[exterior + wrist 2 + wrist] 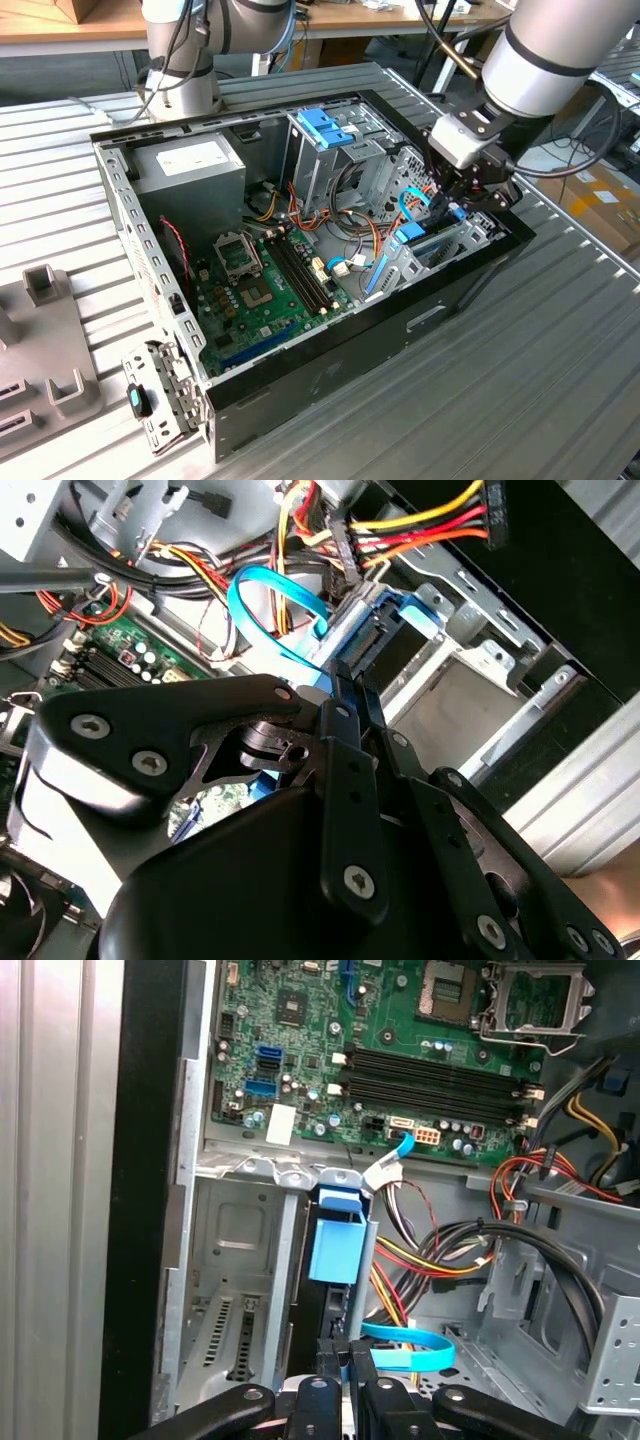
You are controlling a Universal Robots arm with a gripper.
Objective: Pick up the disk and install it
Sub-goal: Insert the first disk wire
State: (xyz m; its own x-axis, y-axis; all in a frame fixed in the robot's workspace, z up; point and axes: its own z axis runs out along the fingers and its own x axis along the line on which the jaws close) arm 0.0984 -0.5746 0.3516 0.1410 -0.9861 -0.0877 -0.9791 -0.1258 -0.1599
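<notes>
Down in the drive bay (pixel 235 1280) of the case (pixel 330 375), the disk (pixel 335 1248) on edge, gripper (pixel 347 1355) tight on a thin part beside it.

Disk (pixel 335 1250) mostly hidden inside cage (pixel 240 1260) (blue rail end shows).

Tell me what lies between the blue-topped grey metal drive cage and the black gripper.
In the exterior view, a perforated grey metal panel and a looped blue flat cable lie between the drive cage and the gripper.
</notes>
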